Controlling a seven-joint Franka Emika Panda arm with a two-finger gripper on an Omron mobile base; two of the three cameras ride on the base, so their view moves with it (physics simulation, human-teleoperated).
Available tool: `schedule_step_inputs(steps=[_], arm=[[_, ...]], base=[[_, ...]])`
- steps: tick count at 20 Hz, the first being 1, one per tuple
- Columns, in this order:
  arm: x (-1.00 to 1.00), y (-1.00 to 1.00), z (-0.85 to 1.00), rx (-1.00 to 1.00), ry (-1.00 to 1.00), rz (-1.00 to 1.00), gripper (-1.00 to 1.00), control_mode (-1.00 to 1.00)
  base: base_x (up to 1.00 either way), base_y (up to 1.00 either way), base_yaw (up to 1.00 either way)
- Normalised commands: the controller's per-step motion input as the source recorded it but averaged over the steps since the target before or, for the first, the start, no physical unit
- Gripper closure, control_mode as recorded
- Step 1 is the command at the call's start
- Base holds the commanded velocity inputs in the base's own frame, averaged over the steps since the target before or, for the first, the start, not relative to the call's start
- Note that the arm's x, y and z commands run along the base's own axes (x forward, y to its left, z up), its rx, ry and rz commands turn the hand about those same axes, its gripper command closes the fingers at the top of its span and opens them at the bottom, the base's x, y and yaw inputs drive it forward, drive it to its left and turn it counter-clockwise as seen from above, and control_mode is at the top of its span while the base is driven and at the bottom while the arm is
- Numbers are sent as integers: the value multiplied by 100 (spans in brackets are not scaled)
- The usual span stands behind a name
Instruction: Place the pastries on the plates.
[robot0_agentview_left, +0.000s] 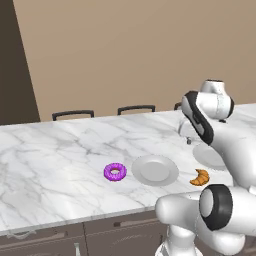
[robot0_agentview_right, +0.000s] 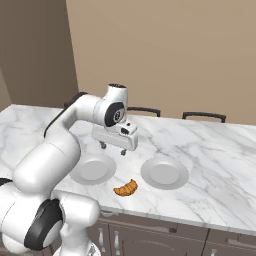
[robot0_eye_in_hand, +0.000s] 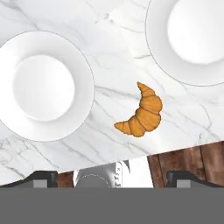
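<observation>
A golden-brown croissant (robot0_eye_in_hand: 142, 113) lies on the marble counter near its front edge, between two empty light-grey plates (robot0_eye_in_hand: 43, 85) (robot0_eye_in_hand: 192, 39). In the right base view the croissant (robot0_agentview_right: 126, 188) sits in front of the left plate (robot0_agentview_right: 93, 169) and the right plate (robot0_agentview_right: 164, 173). A purple-frosted donut (robot0_agentview_left: 115, 172) rests on the counter just left of the left plate (robot0_agentview_left: 155, 170). The croissant (robot0_agentview_left: 200, 177) is to that plate's right, and my arm partly covers the other plate (robot0_agentview_left: 210, 155). My gripper (robot0_agentview_right: 114, 148) (robot0_eye_in_hand: 113, 177) hovers open above the counter, behind the croissant, holding nothing.
The marble counter (robot0_agentview_left: 60, 150) stretches wide to the left and far side. Dark chair backs (robot0_agentview_left: 73, 114) stand along its far edge. Wooden cabinet fronts (robot0_eye_in_hand: 188, 159) drop below the near edge, close to the croissant.
</observation>
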Motion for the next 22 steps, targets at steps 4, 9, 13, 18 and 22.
schedule_step_inputs(steps=[4,9,13,18,22], arm=[[-1,-30,-35,0,13,-22,-100,-100],[0,-19,-57,0,2,-16,-100,-100],[0,-11,-58,0,0,-13,-100,-100],[0,-17,-56,0,0,-16,-100,-100],[0,-13,-49,0,0,-13,-100,-100]], base=[[0,0,0],[0,0,0],[0,0,0],[0,0,0],[0,0,0]])
